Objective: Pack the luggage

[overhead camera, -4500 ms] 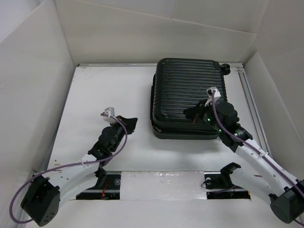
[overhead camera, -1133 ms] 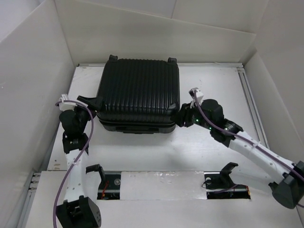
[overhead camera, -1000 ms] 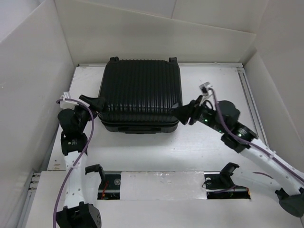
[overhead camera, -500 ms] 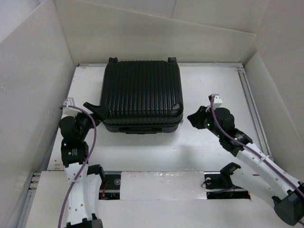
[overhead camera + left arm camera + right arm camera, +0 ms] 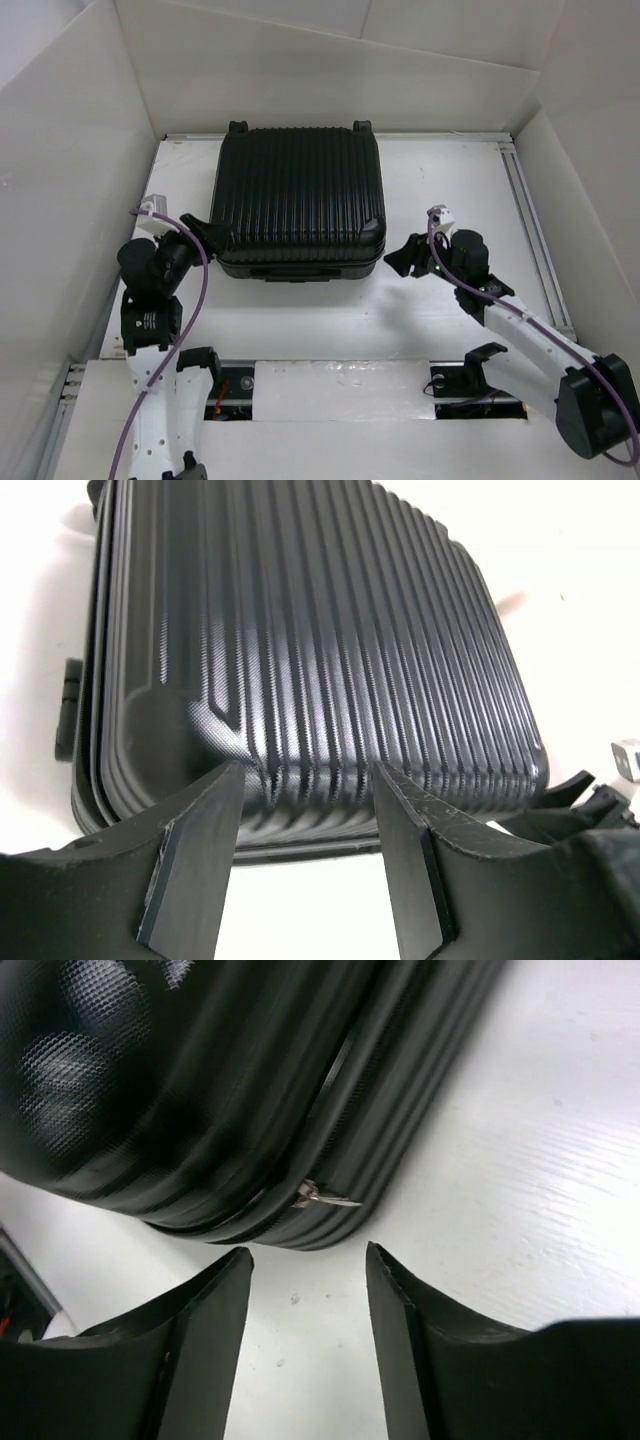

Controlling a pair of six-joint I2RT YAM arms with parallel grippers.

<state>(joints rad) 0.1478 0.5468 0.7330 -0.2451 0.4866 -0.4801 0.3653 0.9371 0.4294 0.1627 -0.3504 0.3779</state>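
Note:
The luggage [image 5: 300, 200] is a black ribbed hard-shell case lying flat and closed at the back middle of the white table, two wheels [image 5: 236, 126] toward the rear wall. My left gripper [image 5: 212, 236] sits at its front left corner, open, with the luggage's front edge and table showing between the fingers [image 5: 195, 855]; the ribbed shell [image 5: 300, 630] fills that wrist view. My right gripper [image 5: 400, 258] hovers just off the front right corner, open and empty. Ahead of its fingertips [image 5: 238, 1260], a silver zipper pull [image 5: 325, 1197] sticks out from the luggage seam [image 5: 340, 1060].
White walls [image 5: 70, 150] box in the table on three sides. A metal rail [image 5: 528, 220] runs along the right edge. Two black brackets [image 5: 205, 362] [image 5: 482, 358] stand by the arm bases at the near edge.
The luggage went from the right side to the back middle and turned. Over the last second my right gripper backed off its right front corner and reopened; the left jaws stayed part open.

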